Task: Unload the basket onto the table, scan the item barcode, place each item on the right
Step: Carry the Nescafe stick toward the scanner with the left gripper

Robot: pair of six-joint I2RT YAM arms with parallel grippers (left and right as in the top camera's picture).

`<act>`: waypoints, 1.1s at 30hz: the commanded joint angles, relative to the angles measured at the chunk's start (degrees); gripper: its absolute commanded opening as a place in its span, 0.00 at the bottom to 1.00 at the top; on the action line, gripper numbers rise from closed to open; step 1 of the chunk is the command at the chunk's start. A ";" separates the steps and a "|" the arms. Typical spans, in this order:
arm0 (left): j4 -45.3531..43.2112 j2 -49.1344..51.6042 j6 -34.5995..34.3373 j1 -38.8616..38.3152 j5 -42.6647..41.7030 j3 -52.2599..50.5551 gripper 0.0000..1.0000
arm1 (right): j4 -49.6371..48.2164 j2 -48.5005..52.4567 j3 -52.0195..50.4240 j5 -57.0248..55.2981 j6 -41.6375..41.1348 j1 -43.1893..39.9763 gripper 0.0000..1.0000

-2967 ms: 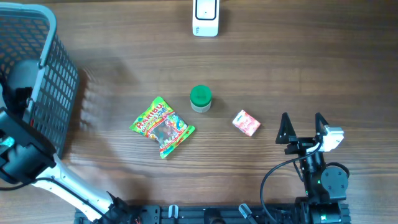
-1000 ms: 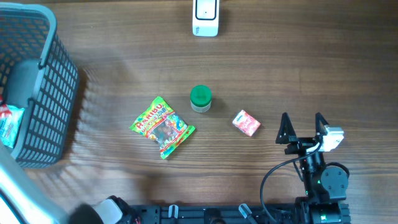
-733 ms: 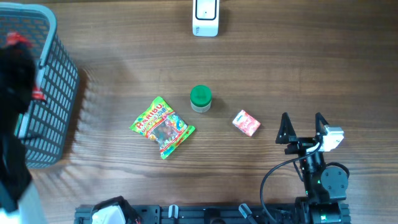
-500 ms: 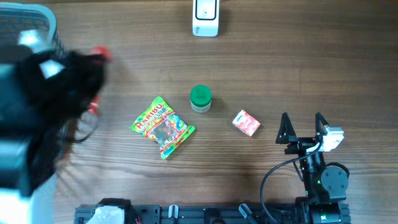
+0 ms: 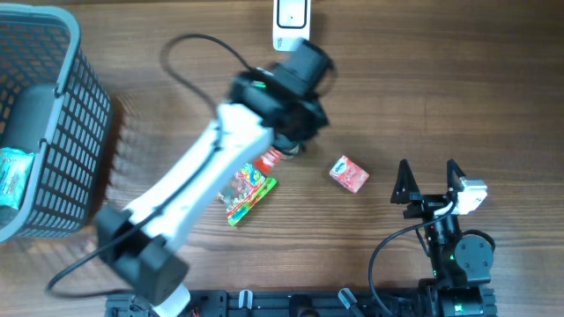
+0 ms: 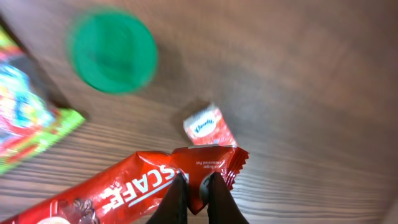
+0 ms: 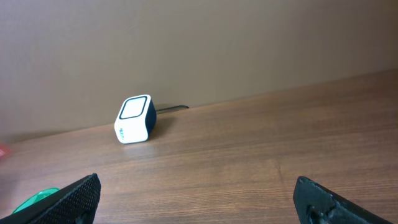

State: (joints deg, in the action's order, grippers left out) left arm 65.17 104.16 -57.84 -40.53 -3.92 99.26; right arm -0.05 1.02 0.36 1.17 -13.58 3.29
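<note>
Peering through the left wrist camera, I see the left gripper [image 6: 194,186] with its two dark fingers pinched together on one crimped end of a red coffee-stick packet [image 6: 124,193], white lettering running along it. From overhead, the left arm [image 5: 211,167] reaches diagonally from the bench's near left corner to the middle of the bench, and only a sliver of the packet shows under the wrist there. Below the packet in the wrist view lie a green round lid [image 6: 112,50], a small pink box [image 6: 208,126] and the corner of a bright gummy bag [image 6: 25,118], all on the wood; I cannot tell how high the packet is held above them. The white scanner [image 5: 286,18] stands at the far edge, just beyond the wrist. A grey mesh basket [image 5: 79,132] sits at the far left corner with a pale wrapped item [image 5: 13,176] inside. The right gripper [image 5: 428,167] rests towards the near right corner, its fingers spread wide and holding nothing.
</note>
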 commanded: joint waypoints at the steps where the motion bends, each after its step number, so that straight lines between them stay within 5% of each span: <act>1: -1.66 6.23 -4.17 -5.27 1.01 0.00 0.04 | -0.26 -0.22 -0.07 -0.79 -0.09 0.28 0.99; 21: -4.07 18.36 -11.47 -9.18 10.36 0.00 0.06 | -0.26 -0.22 -0.07 -0.79 -0.09 0.28 1.00; 27: -1.66 16.44 -8.39 -8.57 14.49 0.07 0.82 | -0.26 -0.22 -0.07 -0.79 -0.09 0.28 1.00; 29: -1.01 15.17 -8.37 -8.41 16.11 0.07 0.89 | -0.26 -0.22 -0.07 -0.79 -0.09 0.28 1.00; 33: -0.79 11.80 -8.33 -8.44 19.47 0.07 0.85 | -0.26 -0.22 -0.07 -0.79 -0.09 0.28 1.00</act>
State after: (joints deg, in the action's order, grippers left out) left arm 64.20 121.38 -66.72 -49.32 9.93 99.26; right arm -0.05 1.02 0.36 1.17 -13.58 3.29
